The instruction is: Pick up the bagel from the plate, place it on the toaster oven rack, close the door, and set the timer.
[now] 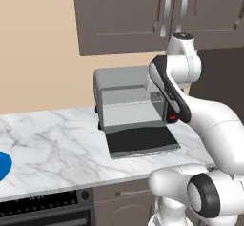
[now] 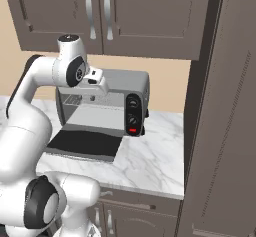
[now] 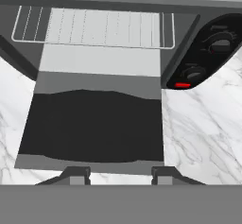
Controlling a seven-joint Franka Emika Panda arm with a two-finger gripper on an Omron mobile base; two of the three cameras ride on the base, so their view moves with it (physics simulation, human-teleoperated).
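The gripper (image 3: pixel 120 173) hung above the door (image 3: pixel 92 126), fingers spread with nothing between them. The door lay flat open before the rack (image 3: pixel 94 27). The plate (image 1: pixel 3 165) sat far left on the counter (image 1: pixel 52 139).

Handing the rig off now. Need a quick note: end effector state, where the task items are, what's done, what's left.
End effector: jaws apart, nothing between them, above the door's outer edge.
Door: folded flat open on the counter.
Toaster oven rack: in the cavity, bare.
Plate: blue edge at far left of the counter; bagel not visible.
Done: door open.
Left: fetch bagel, place on rack, close door, set timer.
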